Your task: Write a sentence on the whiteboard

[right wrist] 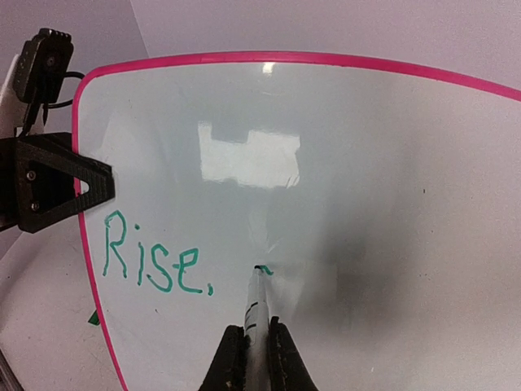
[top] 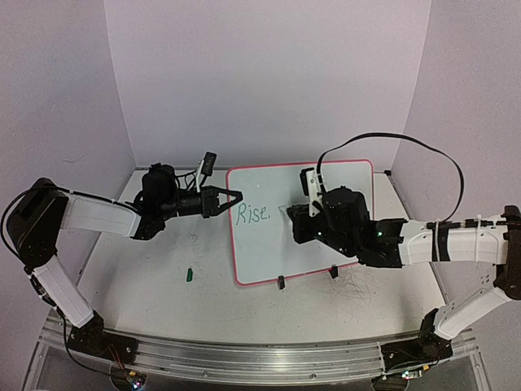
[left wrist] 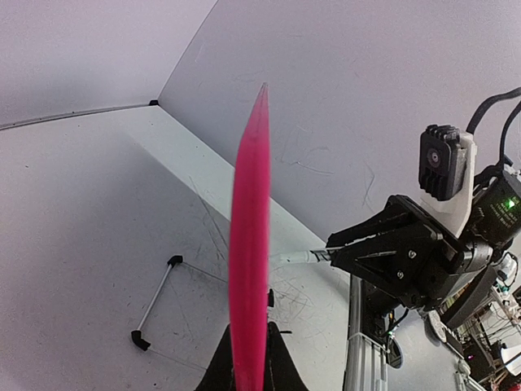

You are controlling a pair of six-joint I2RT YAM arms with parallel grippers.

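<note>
Robotics lab, white enclosure walls (top: 269,81), aluminium mounting rail (top: 244,357)

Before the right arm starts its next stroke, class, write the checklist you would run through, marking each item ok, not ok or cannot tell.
1. The left hand is shut on the left edge of the whiteboard: ok.
2. The right hand is shut on the marker: ok.
3. The marker tip touches the board just right of "Rise,": ok.
4. Bare board lies to the right of the tip for more words: ok.
5. Both black clip feet rest on the table: cannot tell.
6. The small green piece on the table lies apart from the board: ok.
</note>
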